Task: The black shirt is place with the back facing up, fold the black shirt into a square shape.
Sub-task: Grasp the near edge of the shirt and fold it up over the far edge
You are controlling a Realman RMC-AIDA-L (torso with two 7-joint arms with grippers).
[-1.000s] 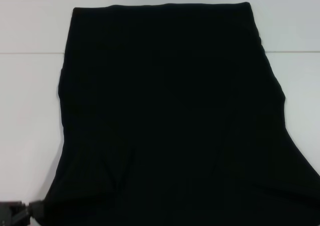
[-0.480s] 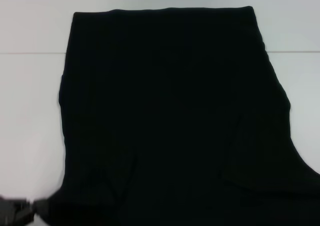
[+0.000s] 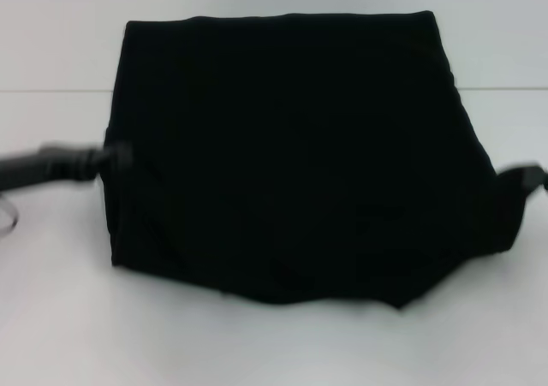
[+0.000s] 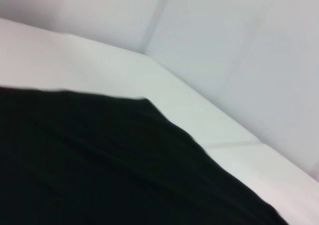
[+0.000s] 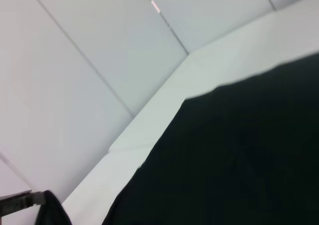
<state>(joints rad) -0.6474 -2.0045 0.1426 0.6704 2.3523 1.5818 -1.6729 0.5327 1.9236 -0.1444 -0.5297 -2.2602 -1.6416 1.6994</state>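
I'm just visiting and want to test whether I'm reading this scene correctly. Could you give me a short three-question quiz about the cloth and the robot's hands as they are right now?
1. True or false: the plain black soft fabric shirt lies on a white table.
2. Where do the robot's left hand and right hand sit?
A. both above the shirt's middle
B. one at each side edge of the shirt
C. both off the table
3. Fill in: in the head view, the shirt's near edge looks ____ (straight / uneven).

Key: 1 true; 2 B; 3 uneven.
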